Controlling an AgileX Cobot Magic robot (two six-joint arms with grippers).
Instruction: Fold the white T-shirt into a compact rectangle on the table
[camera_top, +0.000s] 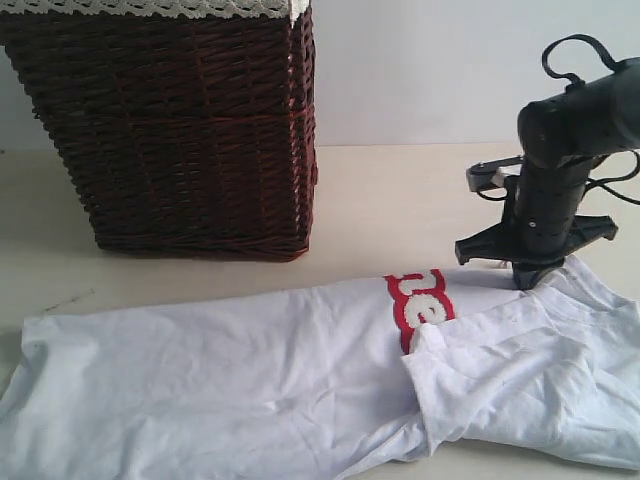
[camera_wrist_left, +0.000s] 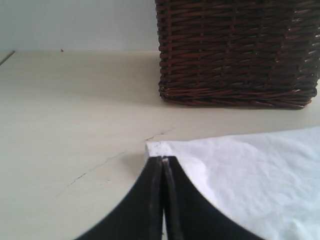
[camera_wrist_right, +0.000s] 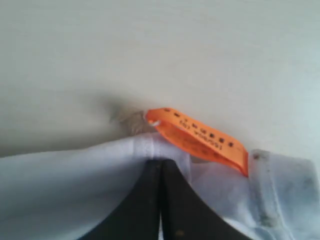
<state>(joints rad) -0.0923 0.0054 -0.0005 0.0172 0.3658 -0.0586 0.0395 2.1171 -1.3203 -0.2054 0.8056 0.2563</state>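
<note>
Where left pincer (camera_wrist_left: 163, 161) pinches — nowhere | right pincer (camera_wrist_right: 161, 163) — collar

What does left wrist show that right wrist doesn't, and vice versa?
Left wrist only: the dark brown wicker basket and a plain fabric corner. Right wrist only: the orange neck tag at the collar seam. Both: the white cotton T-shirt, the pale cream tabletop, and shut fingers: left black fingers, right black fingers.
</note>
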